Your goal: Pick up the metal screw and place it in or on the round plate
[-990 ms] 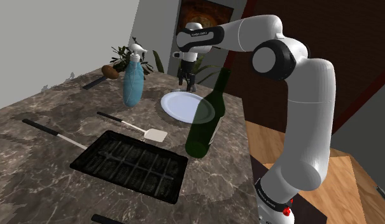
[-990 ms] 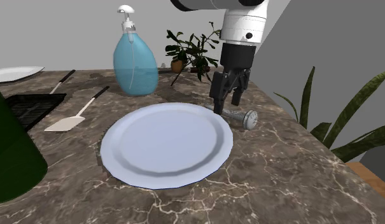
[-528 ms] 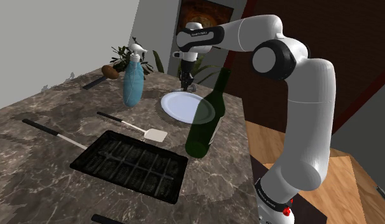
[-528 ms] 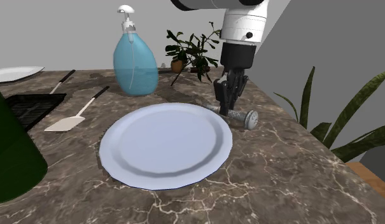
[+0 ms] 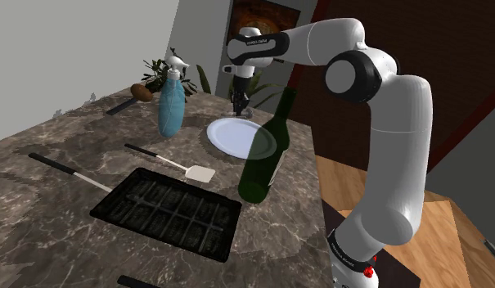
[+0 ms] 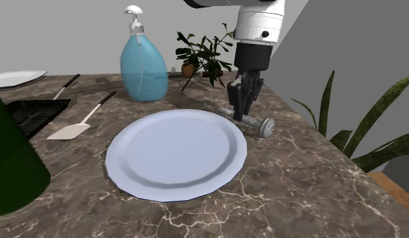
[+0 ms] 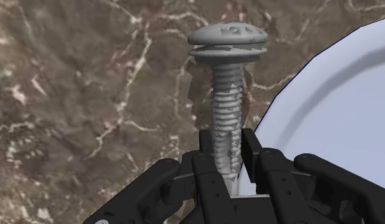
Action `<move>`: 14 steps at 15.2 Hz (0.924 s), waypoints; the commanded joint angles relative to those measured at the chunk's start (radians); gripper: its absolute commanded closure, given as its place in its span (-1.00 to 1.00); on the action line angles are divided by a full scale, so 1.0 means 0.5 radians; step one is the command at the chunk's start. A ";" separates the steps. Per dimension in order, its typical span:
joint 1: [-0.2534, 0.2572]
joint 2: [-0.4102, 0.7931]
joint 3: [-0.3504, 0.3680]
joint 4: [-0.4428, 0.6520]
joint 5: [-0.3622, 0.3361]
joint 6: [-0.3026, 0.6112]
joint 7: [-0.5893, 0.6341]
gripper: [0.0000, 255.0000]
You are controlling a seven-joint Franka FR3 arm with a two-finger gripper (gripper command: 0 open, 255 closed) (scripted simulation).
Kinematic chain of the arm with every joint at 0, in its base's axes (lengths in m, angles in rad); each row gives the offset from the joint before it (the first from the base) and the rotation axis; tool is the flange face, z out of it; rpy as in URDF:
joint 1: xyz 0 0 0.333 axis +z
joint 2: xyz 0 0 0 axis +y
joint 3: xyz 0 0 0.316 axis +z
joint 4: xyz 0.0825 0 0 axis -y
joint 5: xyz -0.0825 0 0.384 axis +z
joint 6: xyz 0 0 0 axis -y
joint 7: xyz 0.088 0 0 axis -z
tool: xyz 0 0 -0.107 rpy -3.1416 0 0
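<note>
Grasp made: black two-finger gripper (image 7: 228,162) clenched on the threaded shank of the grey metal screw (image 7: 226,95), low down near its tip, one pad pressed to each side of the thread. Same hold from the second exterior view, with the gripper (image 6: 238,112) hanging nearly upright over the tip end and the screw (image 6: 257,123) low along the dark veined marble countertop (image 6: 297,176) (resting on it or barely lifted, hard to say).

Long axis of the screw roughly level. Tip under the fingers, on the plate's side; broad domed head out toward the second exterior view's right, away from the plate. Round white plate (image 6: 176,152) just beside the screw on that view's left, its rim close to the fingers; in the wrist view, the plate's edge (image 7: 337,114) curving right alongside the shank.

By the look of it, lift not yet clearly under way. Needed next: straight up to clear the rim, then a short carry toward the plate's middle. One risk: gripped far from the heavy head, so likely to pivot between the pads.
</note>
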 commanded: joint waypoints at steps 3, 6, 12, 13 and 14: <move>-0.002 -0.016 -0.002 0.077 -0.005 -0.094 0.006 1.00; -0.004 -0.029 -0.004 0.138 -0.008 -0.167 0.009 1.00; -0.010 -0.041 -0.007 0.281 -0.012 -0.322 0.015 1.00; -0.012 -0.042 -0.008 0.308 -0.013 -0.349 0.016 1.00; -0.013 -0.041 -0.008 0.335 -0.013 -0.376 0.017 1.00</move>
